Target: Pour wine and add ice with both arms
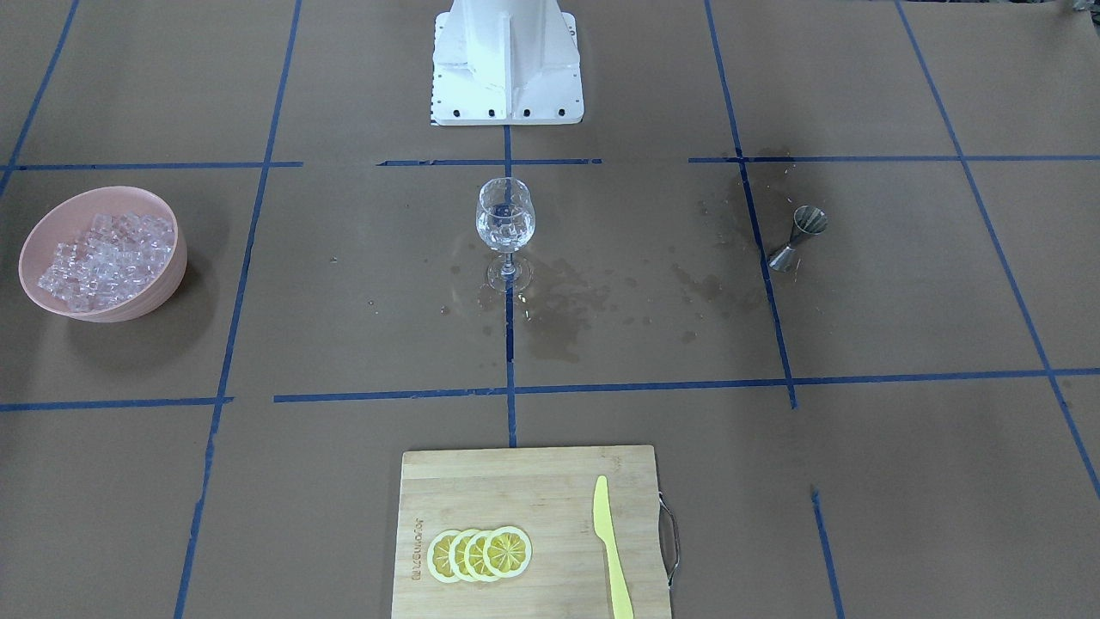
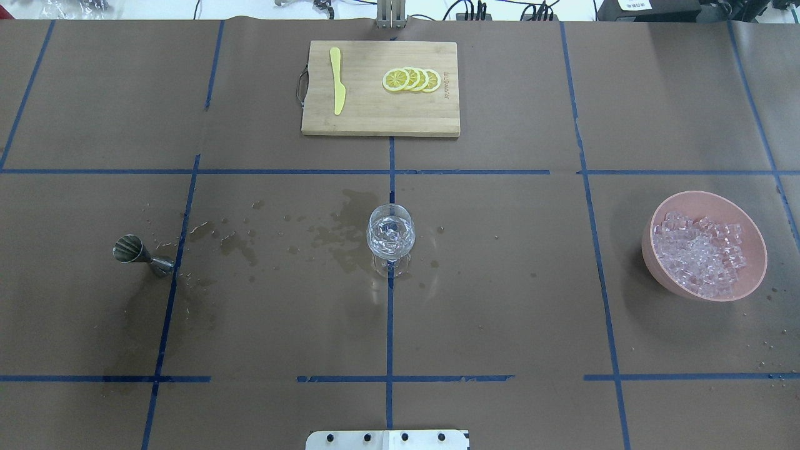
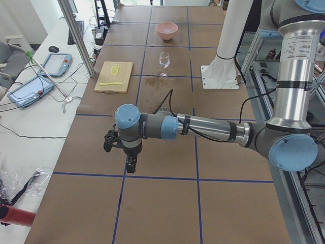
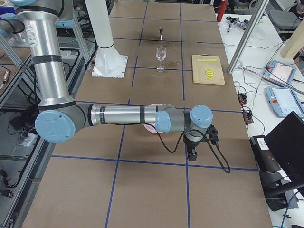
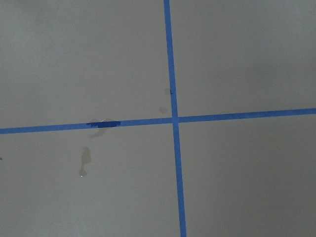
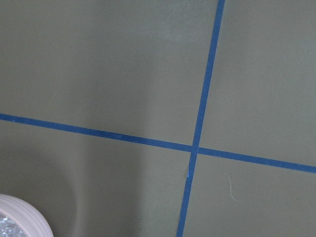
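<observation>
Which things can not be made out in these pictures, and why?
Left end effector: only in the left side view, small; open or shut unclear.
Right end effector: only in the right side view; same.
Bowl: cut off by the right wrist view's corner.
Glass: contents transparent; any liquid cannot be told.

Left arm [image 3: 208,127], right arm [image 4: 118,115] — silver-grey tubes, light-blue joint caps [image 3: 127,116], black cables [image 3: 169,93]; white base [image 1: 507,60] — dark screws [image 1: 491,113]

Matt brown paper, stained in patches, covered the worktop [image 2: 500,300]. The wine glass [image 2: 390,234] and ice [image 2: 700,253] were clear and glossy, the bowl [image 1: 168,288] matt pink plastic, the measuring cup [image 2: 140,255] brushed metal, the board [image 2: 369,119] pale wood, the knife [image 2: 337,81] yellow plastic.
</observation>
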Robot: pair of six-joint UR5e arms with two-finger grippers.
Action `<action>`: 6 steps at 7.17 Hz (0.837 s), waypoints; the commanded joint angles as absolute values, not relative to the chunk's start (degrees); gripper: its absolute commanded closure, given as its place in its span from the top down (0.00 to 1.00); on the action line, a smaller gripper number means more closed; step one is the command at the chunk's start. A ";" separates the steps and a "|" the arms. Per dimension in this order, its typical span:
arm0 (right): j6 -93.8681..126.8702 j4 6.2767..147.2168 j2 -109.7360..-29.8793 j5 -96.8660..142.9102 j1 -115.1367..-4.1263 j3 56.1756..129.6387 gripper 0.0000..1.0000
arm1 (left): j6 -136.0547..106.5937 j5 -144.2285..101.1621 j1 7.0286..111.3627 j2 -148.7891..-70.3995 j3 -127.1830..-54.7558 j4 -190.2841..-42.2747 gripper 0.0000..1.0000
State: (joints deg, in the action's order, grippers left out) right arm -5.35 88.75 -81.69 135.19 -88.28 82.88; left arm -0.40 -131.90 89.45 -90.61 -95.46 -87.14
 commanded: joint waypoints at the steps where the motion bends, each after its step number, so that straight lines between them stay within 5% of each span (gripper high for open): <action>1: -5.19 87.89 -83.31 135.18 -89.20 82.09 1.00 | -1.76 -131.92 89.47 -88.52 -94.48 -87.19 1.00; 6: -4.48 87.80 -85.17 136.23 -91.84 82.00 1.00 | -1.23 -133.95 89.74 -86.31 -94.75 -88.06 1.00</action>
